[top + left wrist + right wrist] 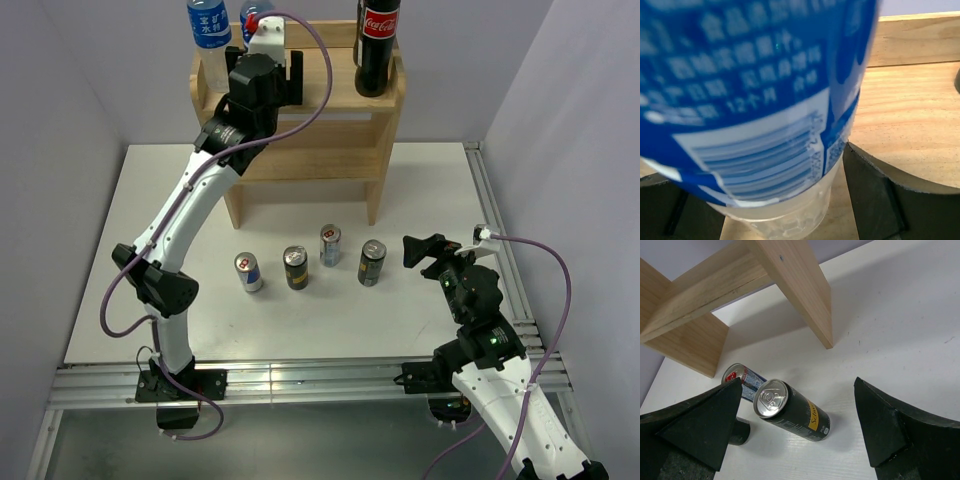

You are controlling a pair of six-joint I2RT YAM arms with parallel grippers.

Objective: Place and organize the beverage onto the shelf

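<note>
The pale wooden shelf (pixel 388 100) stands at the back of the table. On its top board are a blue-labelled water bottle (pixel 208 24) at the left and a cola bottle (pixel 378 45) at the right. My left gripper (pixel 266 68) is at the top board, open, with a finger on each side of a second blue-labelled clear bottle (pixel 755 85) that stands on the wood (pixel 910 115). My right gripper (pixel 430 250) is open and empty, just right of a black can (pixel 372 263). The black can (pixel 792 412) shows ahead of the right gripper (pixel 798 380).
Three more cans stand in front of the shelf: a blue-silver one (pixel 248 271), a dark gold-topped one (pixel 295 267) and a silver one (pixel 330 245). The shelf's lower tier (pixel 310 160) holds nothing. The shelf's side panel (pixel 795 285) rises beyond the cans.
</note>
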